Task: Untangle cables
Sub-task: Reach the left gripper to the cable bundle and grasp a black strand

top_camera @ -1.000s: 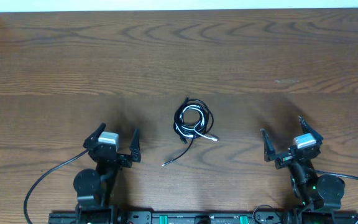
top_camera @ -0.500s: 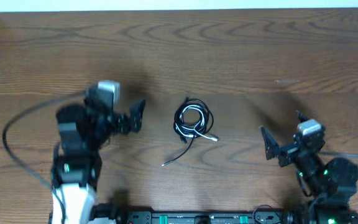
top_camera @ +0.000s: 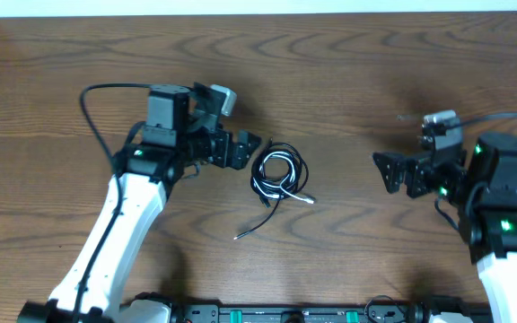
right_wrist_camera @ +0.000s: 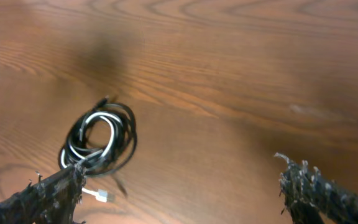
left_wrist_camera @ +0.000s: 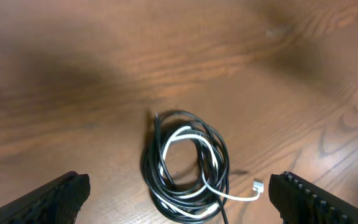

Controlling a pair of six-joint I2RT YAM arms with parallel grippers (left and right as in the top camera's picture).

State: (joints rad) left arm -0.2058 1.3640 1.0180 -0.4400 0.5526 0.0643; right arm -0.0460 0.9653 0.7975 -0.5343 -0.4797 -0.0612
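Brown wood-grain table (top_camera: 348, 81) spreads open around the cables (top_camera: 279, 173), which lie coiled mid-table. We see them just right of our left gripper (top_camera: 248, 151), its jaws spread wide. Our right gripper (top_camera: 386, 173), equally wide, sits well apart. A black tail (top_camera: 249, 229) trails nearward-left. We judge the left arm nearer.

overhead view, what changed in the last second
Both arms reached forward from the near edge. The left arm swung out and inward, so its open jaws now sit just left of the cables, not touching them. The right arm came forward too, its open jaws facing the bundle from well off to the right. Nothing was gripped. The cables lie in the same coil, in the same spot on the table.
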